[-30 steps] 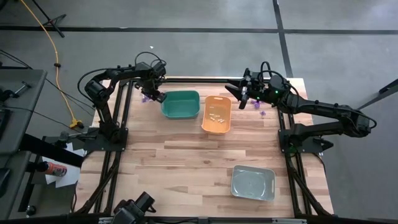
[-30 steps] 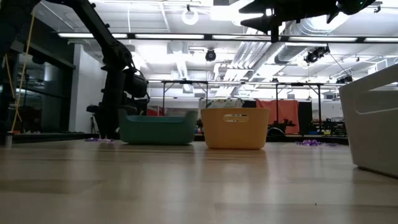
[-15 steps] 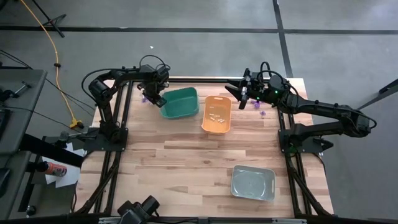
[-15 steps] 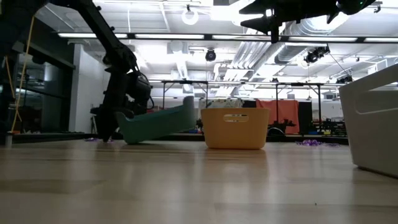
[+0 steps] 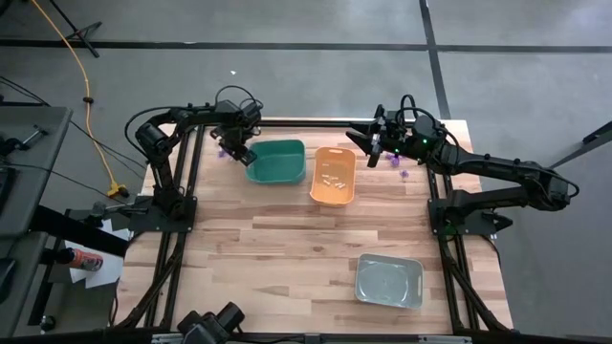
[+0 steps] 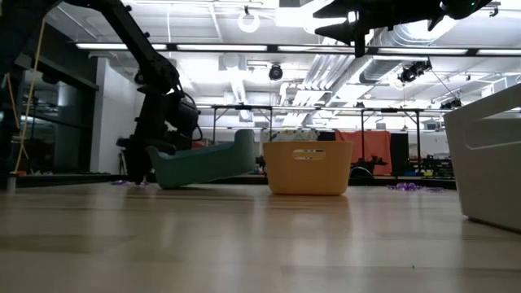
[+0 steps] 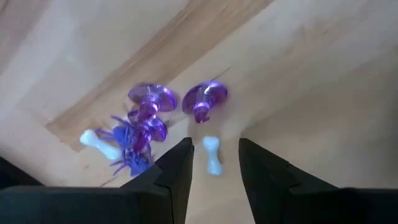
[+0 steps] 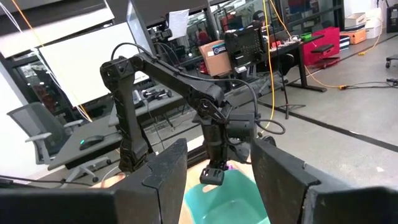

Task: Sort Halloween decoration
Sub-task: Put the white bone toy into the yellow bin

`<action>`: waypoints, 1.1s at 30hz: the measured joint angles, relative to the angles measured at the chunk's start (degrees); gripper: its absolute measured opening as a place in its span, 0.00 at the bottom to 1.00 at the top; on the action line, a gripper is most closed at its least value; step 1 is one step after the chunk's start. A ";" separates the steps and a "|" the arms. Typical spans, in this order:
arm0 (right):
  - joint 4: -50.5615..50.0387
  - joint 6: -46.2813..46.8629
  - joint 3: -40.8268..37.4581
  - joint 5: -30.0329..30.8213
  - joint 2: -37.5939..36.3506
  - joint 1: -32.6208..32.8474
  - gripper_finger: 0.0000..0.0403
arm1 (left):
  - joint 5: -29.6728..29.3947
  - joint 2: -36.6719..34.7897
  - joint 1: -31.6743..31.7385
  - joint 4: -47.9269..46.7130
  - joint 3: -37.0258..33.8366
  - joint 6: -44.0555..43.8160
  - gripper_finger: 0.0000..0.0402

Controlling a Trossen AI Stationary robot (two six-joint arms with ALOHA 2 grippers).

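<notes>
Small trinkets lie on the table by the far-left corner: three purple tops, a purple spider and two whitish bones. My left gripper points down over them, open, its fingers on either side of one whitish bone without touching it. It sits just left of the green bin, which is tilted, right end raised. My right gripper hangs open, high above the table beside the orange bin, which holds some cream pieces. More purple trinkets lie at the far right. My left gripper stands close against the green bin's left end. Whether the gripper touches it I cannot tell. The bin rests on its left lower edge, with its right end off the table.
A grey bin stands near the table's near-right corner and fills the right of the low view. The orange bin stands right of the green one. Bare wood spreads across the middle and near-left.
The green bin has tipped: its right end has risen off the table while its left end stayed down beside my left gripper. My left gripper has shifted slightly at the bin's left end. My right arm has kept still.
</notes>
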 joint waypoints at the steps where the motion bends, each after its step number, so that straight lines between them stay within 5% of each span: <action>1: 0.00 0.00 0.00 0.00 0.00 0.00 0.43 | 0.00 0.02 0.00 -0.66 0.00 -0.12 0.30; 33: -0.17 0.42 0.00 -0.02 0.00 0.00 0.43 | 0.03 -0.42 -0.56 2.66 -3.98 -5.62 0.14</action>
